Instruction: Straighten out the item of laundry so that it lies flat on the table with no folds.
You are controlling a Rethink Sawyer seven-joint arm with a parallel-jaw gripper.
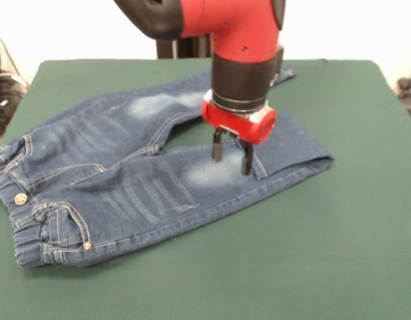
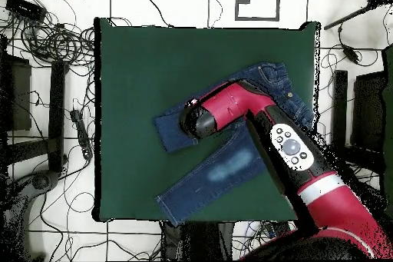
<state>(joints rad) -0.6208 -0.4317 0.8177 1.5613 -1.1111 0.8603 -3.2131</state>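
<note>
Hovering low over the jeans (image 1: pixel 119 180), the claw (image 1: pixel 232 155) points straight down with its jaws a narrow gap apart and nothing between them, tips at or just above the denim; contact can't be confirmed. It sits over the front view's nearer leg, close to the cuff fold, probably to pinch and pull that end straight. The jeans lie spread on the green bench (image 1: pixel 339 253), waistband toward the front view's left, legs splayed apart. Mostly flat already; the cuff end looks doubled over.

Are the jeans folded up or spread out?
Mostly spread out: the jeans lie with both legs splayed apart; one cuff near the end effector looks turned over.
</note>
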